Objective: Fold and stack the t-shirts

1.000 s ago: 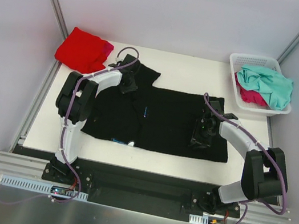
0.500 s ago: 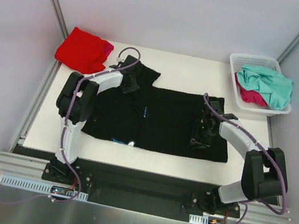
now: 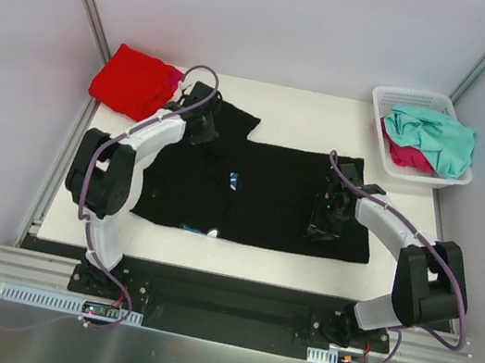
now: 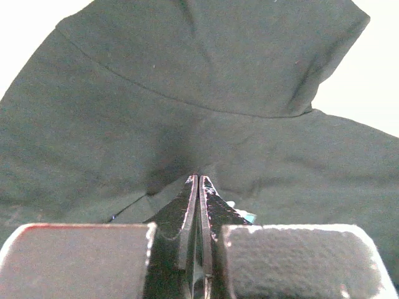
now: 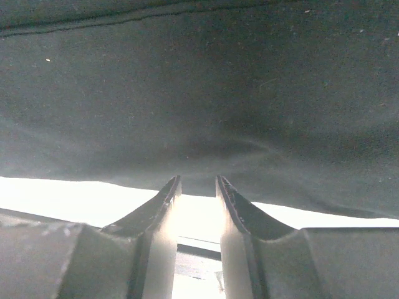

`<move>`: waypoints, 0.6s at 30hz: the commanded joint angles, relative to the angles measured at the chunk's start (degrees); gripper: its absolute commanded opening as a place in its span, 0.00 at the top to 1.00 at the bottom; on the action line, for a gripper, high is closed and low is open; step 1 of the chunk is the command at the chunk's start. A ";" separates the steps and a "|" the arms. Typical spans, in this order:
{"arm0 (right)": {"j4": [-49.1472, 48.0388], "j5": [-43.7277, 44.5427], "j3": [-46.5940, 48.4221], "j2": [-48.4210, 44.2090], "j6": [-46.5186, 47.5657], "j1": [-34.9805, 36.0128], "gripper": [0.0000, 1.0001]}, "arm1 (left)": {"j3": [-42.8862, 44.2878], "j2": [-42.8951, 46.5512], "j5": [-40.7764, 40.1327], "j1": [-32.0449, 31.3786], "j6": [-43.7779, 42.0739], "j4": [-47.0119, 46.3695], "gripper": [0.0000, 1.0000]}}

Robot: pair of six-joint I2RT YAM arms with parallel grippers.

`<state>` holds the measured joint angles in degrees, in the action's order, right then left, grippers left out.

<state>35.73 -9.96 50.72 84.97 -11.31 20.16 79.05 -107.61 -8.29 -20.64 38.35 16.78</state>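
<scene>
A large black t-shirt (image 3: 268, 195) lies spread across the white table. My left gripper (image 3: 202, 126) is at its back-left sleeve. In the left wrist view the jaws (image 4: 198, 179) are shut on a pinch of black t-shirt (image 4: 187, 75), which puckers around the tips. My right gripper (image 3: 322, 222) rests low on the shirt's near-right part. In the right wrist view it (image 5: 197, 180) is open, its tips at the hem of the black cloth (image 5: 199, 81) with bright table showing between them. A folded red t-shirt (image 3: 133, 80) lies at the back left, with a magenta edge (image 3: 176, 80) showing beside it.
A white lattice basket (image 3: 381, 98) stands at the back right, holding a crumpled teal t-shirt (image 3: 438, 136) over a magenta one (image 3: 406, 157). Grey walls and metal rails close in the table on the left, right and back.
My left gripper has closed on the shirt's body cloth beside the sleeve and shifted slightly toward the back left, with its elbow swinging out to the left. The right arm has stayed still.
</scene>
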 commanded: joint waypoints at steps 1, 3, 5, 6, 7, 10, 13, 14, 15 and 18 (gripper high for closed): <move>-0.39 -1.21 -0.01 -2.09 -0.29 1.02 0.68 | 4.09 5.66 -4.10 -0.45 -2.84 4.40 1.00; -0.31 -1.21 -0.01 -2.35 -0.38 1.28 0.68 | 5.93 5.75 -4.36 -0.54 -3.37 6.42 1.00; -0.39 -1.21 0.08 -2.53 -0.38 1.55 0.68 | 6.99 5.57 -4.97 -0.89 -3.63 8.35 1.00; -0.39 -1.21 -0.01 -2.70 -0.38 1.55 0.68 | 8.13 5.48 -5.41 -0.98 -3.72 9.14 1.00; -0.39 -1.12 -0.09 -2.79 -0.38 1.63 0.68 | 8.58 5.48 -5.76 -1.24 -3.81 9.67 1.00; -0.39 -1.29 -0.27 -3.05 -0.38 1.72 0.68 | 10.16 5.83 -8.22 -2.47 -4.16 11.78 1.00; -0.39 -1.64 -0.18 -3.76 -0.38 1.72 0.68 | 10.78 6.80 -9.54 -3.44 -3.98 13.63 1.00; -0.39 -1.65 -0.27 -4.11 -0.29 1.81 0.68 | 10.95 7.24 -9.72 -3.61 -3.90 14.07 1.00; -0.39 -1.65 -0.27 -4.63 -0.38 1.81 0.68 | 11.39 7.42 -10.33 -4.05 -3.72 15.12 1.00; -0.13 -1.91 -0.44 -5.34 -0.03 1.81 0.68 | 12.97 7.24 -11.21 -4.67 -3.89 15.92 1.00</move>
<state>35.33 -10.85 50.72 82.72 -11.35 21.63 88.27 -103.35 -15.94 -24.32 35.55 29.39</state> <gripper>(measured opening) 0.318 0.006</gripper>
